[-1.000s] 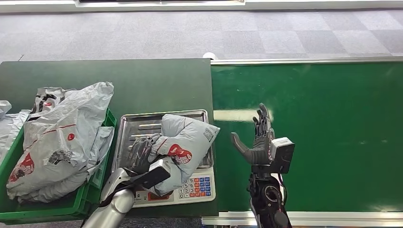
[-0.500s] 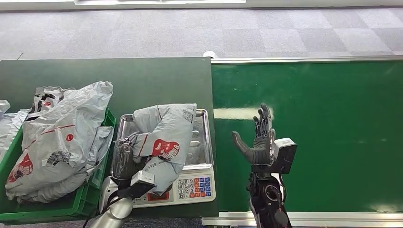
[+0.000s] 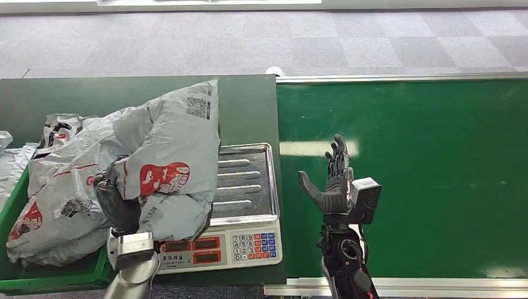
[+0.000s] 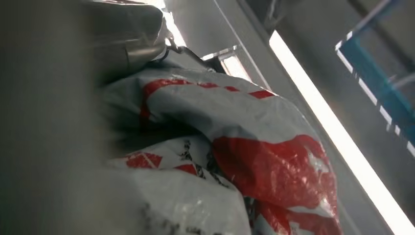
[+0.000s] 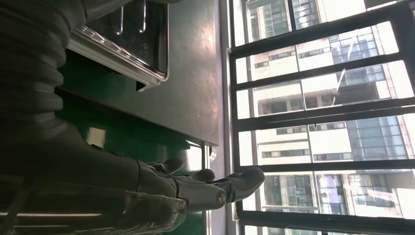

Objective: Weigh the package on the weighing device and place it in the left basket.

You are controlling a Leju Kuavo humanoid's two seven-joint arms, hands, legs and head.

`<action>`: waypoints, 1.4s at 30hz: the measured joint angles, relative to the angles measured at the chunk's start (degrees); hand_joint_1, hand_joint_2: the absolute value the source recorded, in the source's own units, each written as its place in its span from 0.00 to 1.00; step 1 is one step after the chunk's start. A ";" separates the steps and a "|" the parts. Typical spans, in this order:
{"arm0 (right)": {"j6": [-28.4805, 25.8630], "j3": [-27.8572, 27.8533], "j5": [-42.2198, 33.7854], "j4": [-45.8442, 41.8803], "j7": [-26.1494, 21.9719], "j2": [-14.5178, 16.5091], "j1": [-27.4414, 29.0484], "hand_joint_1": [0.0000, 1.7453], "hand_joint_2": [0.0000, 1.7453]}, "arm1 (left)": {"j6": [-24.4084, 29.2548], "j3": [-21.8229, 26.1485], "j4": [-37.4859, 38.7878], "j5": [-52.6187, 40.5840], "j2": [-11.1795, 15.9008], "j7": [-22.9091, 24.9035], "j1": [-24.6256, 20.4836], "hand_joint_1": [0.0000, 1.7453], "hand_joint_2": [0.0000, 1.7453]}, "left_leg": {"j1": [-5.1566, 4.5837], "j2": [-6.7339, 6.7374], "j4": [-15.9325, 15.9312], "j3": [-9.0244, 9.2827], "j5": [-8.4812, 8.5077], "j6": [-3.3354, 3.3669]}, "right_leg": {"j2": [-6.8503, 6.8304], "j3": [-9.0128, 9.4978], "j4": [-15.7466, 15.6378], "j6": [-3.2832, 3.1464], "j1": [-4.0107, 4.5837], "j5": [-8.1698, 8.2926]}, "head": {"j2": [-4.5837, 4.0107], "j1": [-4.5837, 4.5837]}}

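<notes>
The left robot hand (image 3: 115, 202) grips the grey package (image 3: 171, 162), held up between the scale (image 3: 240, 205) and the green basket (image 3: 93, 271) on the left. The right robot hand (image 3: 333, 180) hovers over the green surface (image 3: 423, 168), fingers spread, holding nothing.

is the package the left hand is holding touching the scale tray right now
Cannot tell. In the head view the left hand holds the package up, its right edge overlapping the scale tray, so no gap or contact shows plainly.
</notes>
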 joint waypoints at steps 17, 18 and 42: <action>-1.53 1.19 -0.29 1.38 -0.24 0.39 0.01 0.00 1.00 | -0.02 15.60 -15.06 6.73 -5.97 0.00 0.71 1.00 0.00 | 0.00 0.00 0.00 -0.02 0.00 0.00 | 0.00 -0.05 -0.01 0.00 -0.01 0.00 | 0.00 0.00; -1.63 1.21 -0.29 1.38 -0.17 0.40 0.02 0.00 1.00 | -0.02 16.62 -14.88 7.13 -6.28 0.00 0.70 1.00 0.00 | 0.00 0.00 0.00 -0.02 0.00 0.00 | 0.00 -0.06 -0.01 0.00 0.00 0.00 | 0.00 -0.01; -2.47 1.73 0.54 1.42 0.31 0.66 0.36 0.00 1.00 | -0.02 40.38 -18.18 -26.70 -10.38 0.00 -6.18 1.00 0.00 | 0.02 0.14 -0.01 -0.06 0.01 -0.01 | 0.07 -0.12 0.01 -0.02 0.02 0.01 | 0.00 -0.01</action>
